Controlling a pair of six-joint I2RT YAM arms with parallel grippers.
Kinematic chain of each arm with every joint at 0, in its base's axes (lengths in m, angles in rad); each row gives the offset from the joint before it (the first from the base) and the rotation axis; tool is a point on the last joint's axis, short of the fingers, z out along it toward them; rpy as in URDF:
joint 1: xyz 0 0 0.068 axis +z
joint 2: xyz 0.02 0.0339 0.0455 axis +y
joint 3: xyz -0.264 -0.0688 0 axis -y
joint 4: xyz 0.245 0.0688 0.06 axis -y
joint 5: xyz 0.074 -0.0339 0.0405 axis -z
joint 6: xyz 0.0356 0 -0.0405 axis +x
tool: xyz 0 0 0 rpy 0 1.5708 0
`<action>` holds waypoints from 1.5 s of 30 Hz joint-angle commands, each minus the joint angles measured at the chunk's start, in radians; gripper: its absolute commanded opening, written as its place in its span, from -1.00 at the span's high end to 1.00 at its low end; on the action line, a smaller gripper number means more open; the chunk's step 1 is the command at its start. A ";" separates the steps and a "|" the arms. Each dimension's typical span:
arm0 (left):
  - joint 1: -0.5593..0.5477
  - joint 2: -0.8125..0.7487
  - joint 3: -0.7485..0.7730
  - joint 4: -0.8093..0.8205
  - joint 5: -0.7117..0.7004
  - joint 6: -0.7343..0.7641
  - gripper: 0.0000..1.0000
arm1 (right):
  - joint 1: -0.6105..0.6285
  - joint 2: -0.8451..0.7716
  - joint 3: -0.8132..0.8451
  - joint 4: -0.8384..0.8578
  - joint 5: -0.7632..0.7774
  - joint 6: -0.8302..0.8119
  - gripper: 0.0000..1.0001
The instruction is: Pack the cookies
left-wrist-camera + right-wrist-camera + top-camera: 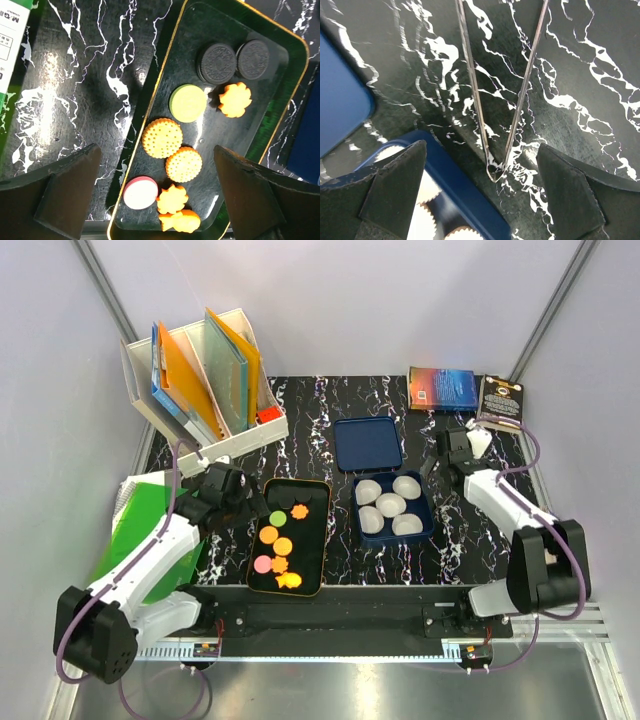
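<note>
The cookies lie on a black gold-rimmed tray [310, 552]: a green one [277, 517], a pink one [263, 564] and several orange ones [283, 546]. The left wrist view shows the tray [250, 117] with the green cookie [188, 103], the pink cookie [140, 192], round orange cookies [162, 137], star-edged orange ones [234, 99] and two dark round ones [216, 62]. My left gripper [238, 500] [155, 148] is open and empty above the tray's left side. My right gripper [441, 456] [481, 145] is open and empty over metal tongs [476, 107] lying on the table.
A blue tin [424, 523] [465, 192] with white cup liners [390, 504] stands right of the tray, its lid [367, 443] [340, 100] behind it. A file rack [205, 380] stands back left, two books [443, 388] back right, a green pack [135, 530] at the left edge.
</note>
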 commanded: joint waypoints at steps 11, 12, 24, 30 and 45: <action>-0.003 -0.018 -0.030 0.075 0.100 0.017 -0.98 | -0.106 0.277 0.140 0.001 -0.012 -0.019 -0.99; -0.004 -0.024 -0.034 0.078 0.101 0.019 -0.98 | -0.105 0.287 0.150 0.001 -0.015 -0.025 -0.99; -0.004 -0.024 -0.041 0.086 0.104 0.028 -0.98 | -0.164 0.462 0.257 -0.074 -0.148 -0.018 -1.00; -0.003 -0.016 -0.042 0.089 0.130 0.033 -0.98 | -0.178 0.473 0.224 -0.068 -0.183 -0.001 -0.74; -0.004 0.024 -0.030 0.098 0.152 0.036 -0.98 | -0.183 0.476 0.197 -0.110 -0.184 0.004 -0.29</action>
